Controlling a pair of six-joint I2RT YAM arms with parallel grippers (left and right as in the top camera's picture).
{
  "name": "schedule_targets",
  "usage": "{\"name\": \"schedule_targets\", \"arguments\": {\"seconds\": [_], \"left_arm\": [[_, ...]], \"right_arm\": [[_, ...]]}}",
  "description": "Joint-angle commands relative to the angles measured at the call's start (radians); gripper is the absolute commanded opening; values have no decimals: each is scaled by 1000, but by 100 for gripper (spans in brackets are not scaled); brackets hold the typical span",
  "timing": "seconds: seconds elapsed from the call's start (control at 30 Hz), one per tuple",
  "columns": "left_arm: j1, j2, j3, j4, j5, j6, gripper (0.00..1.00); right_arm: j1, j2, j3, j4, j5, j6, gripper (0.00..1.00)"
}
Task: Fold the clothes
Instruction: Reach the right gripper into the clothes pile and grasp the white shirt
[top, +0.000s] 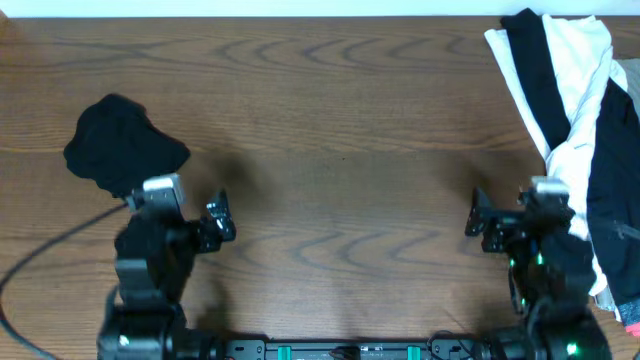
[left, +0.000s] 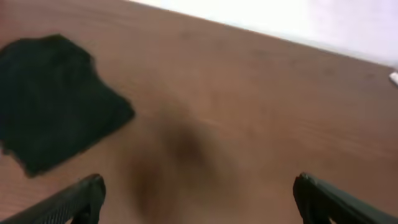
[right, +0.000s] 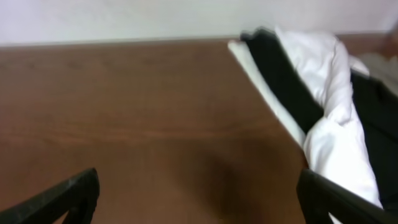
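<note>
While left gripper, right gripper gape, black garment, clothes alongside

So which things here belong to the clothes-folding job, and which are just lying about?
Job:
- pile of black and white clothes, on the right
- black garment, on the left

Part of the robot:
- black cable, trailing off from the left arm

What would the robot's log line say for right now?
left gripper open, empty | right gripper open, empty | black garment by left arm | clothes pile far right
</note>
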Motion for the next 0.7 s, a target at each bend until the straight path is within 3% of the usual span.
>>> {"name": "schedule_targets", "arguments": {"seconds": [0.0,0.23,0.33,0.5,0.67], "left_arm": [[4,134,163,-103,6,13,98],[4,272,286,-236,7,12,98],[4,278,286,-246,7,12,98],[4,278,286,-245,6,12,98],[4,278,286,-245,7,11,98]], "right_arm": [[-12,153,130,-74,18,10,99],[-12,374,261,-125,-56,10,99],[-40,423,261,-132,37,32,99],[-282,516,261,-216,149,232,99],[-554,608,261,-229,112,295,97]]}}
